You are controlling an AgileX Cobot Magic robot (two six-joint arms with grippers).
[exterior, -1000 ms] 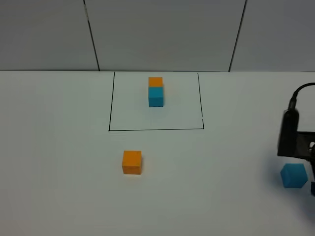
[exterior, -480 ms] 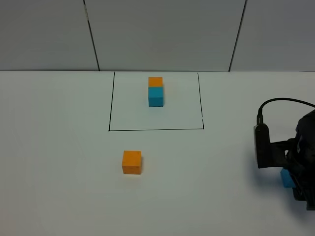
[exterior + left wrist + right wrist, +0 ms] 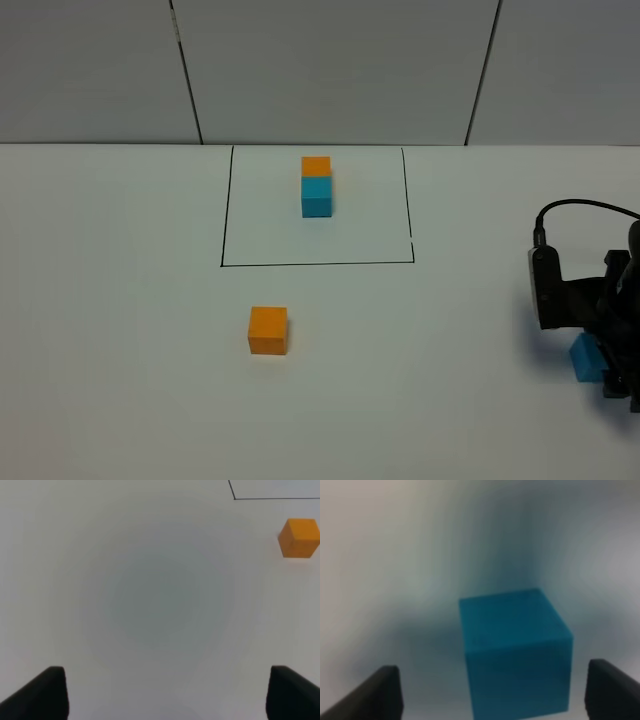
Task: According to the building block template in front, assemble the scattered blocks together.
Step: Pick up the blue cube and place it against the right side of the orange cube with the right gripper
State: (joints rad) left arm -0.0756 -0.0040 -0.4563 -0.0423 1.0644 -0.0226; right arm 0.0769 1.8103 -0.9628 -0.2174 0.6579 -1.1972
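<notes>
A plain white worktop (image 3: pixel 120 380) runs back to grey wall panels (image 3: pixel 330 70). Toward the middle of its far edge sits the building block template (image 3: pixel 316 182) — an orange cube touching a teal one in a row, the orange nearer the wall, both inside a thin black outline (image 3: pixel 225 215) drawn on the surface.

The loose orange cube (image 3: pixel 268 330) rests flat outside the outline, on its near side and a little left of the worktop's middle, well apart from everything else. The loose teal cube (image 3: pixel 587 358) lies close to the right edge, toward the near right corner, partly hidden by the right arm.

The right gripper (image 3: pixel 492 692) is spread wide, one finger on each side of the teal cube, with a gap showing on both sides — nothing is grasped. The left gripper (image 3: pixel 160 692) is likewise released over bare worktop, the orange cube well apart from it.
</notes>
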